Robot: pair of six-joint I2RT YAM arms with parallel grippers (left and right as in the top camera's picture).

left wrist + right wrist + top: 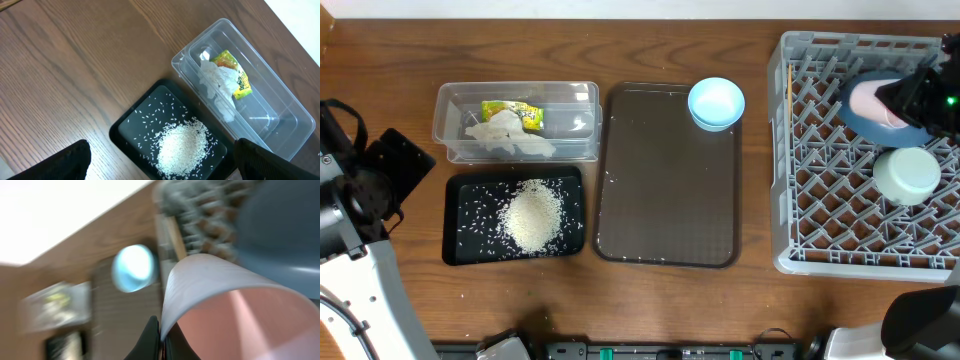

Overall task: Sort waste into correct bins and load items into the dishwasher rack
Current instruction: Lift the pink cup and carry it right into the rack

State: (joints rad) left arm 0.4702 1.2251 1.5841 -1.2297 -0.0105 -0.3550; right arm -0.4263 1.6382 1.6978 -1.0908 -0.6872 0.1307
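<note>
Right gripper (161, 337): fingers pressed together, pinching the rim wall of the pink cup (225, 310). The cup is over the far right part of the large square grey plastic lattice rack (820, 150), above the dark blue round dish (900, 130) sitting in it. The right wrist view is blurred, so I can't tell whether cup and dish are touching.

The small mint-green bowl (907, 173) is in the rack, just near of the dish. I can't tell which way up it is.

The small light blue bowl (716, 103) is upright on the far right corner of the brown serving tray (665, 190), which is mid-table, left of the rack.

Left gripper (161, 160): fingers spread wide, holding nothing, above the left side of the wooden table (620, 300) left of the bins.

The clear plastic rectangular tub (280, 85) is far left and holds the crumpled white tissue (215, 82) with the small green-and-yellow wrapper (235, 75) lying against it.

The shallow black rectangular tray (135, 125) is just beside the tub on its near side. The loose white rice grains (182, 147) are heaped in its middle, with strays scattered inside the tray.
</note>
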